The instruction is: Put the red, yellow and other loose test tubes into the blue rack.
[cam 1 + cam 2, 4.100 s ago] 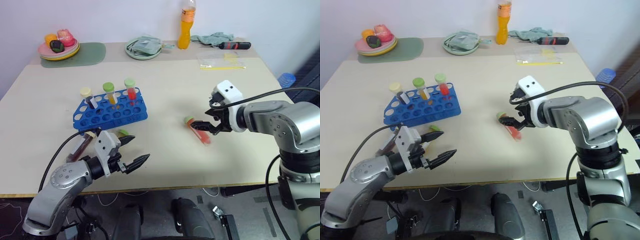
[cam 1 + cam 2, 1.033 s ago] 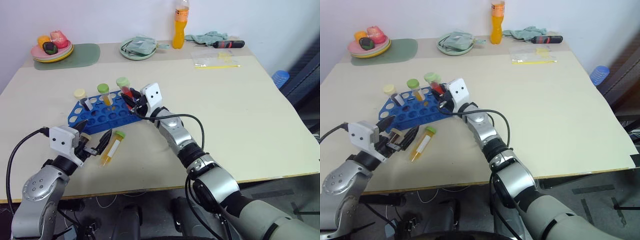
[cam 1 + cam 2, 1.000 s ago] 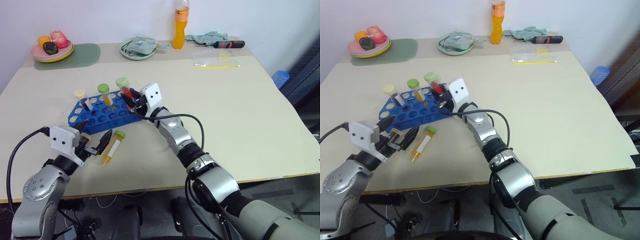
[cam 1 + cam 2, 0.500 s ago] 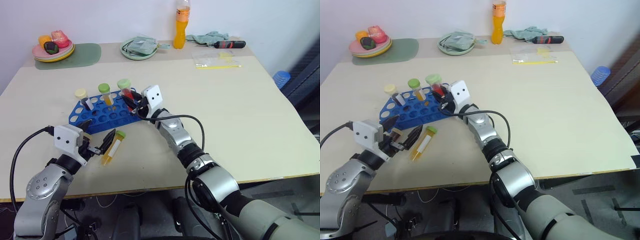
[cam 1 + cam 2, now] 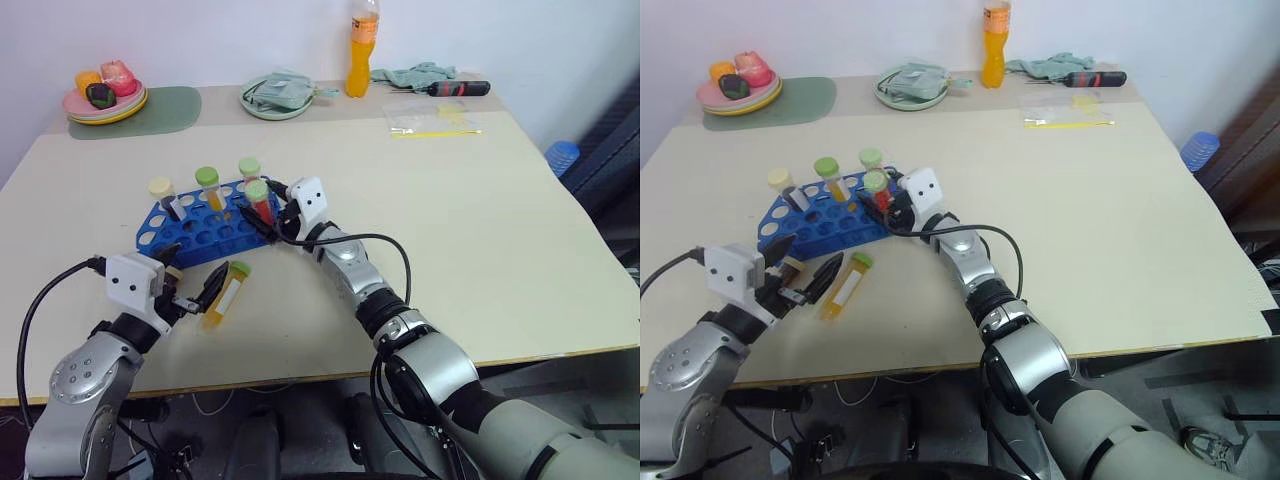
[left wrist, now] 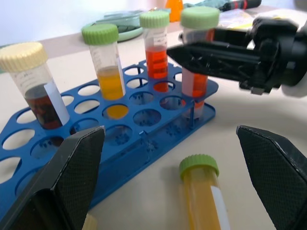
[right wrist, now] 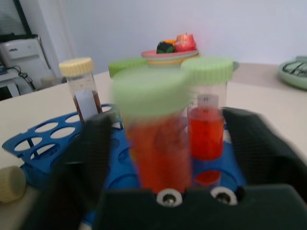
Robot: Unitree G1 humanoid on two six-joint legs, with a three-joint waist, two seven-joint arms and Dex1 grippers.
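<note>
Red tube [image 6: 199, 62]: stands in a hole at the near right corner of the blue rack [image 5: 205, 228], between the fingers of the right gripper [image 5: 262, 212]; clear plastic, green cap, red liquid filling its lower part.
Right gripper: fingers stand apart on either side of the red tube and do not appear to press it (in the right wrist view the tube is blurred, so contact cannot be ruled out).
Step in hand: release and withdrawal; judged well done if the right gripper backs straight away along its own line, fingers wide, so that neither finger catches the cap and tips the tube out of its hole.
Blue rack: bright blue plastic with rows of round holes, lying on the table [image 5: 480, 210] toward the robot's left; most holes are empty.
Other racked tubes: a cream-capped tube of dark liquid [image 6: 36, 84], a green-capped tube of yellow liquid [image 6: 106, 62] and a second green-capped red tube [image 6: 156, 45] stand along the far row.
Loose yellow tube [image 5: 226, 293]: lies on its side on the table just in front of the rack, green cap toward the rack, white label visible.
Left gripper [image 5: 190, 289]: fingers spread wide and empty, near the loose yellow tube without touching it.
Remaining work: the yellow tube appears next; a cream cap [image 7: 10, 182] near the rack's edge suggests a further loose tube.
</note>
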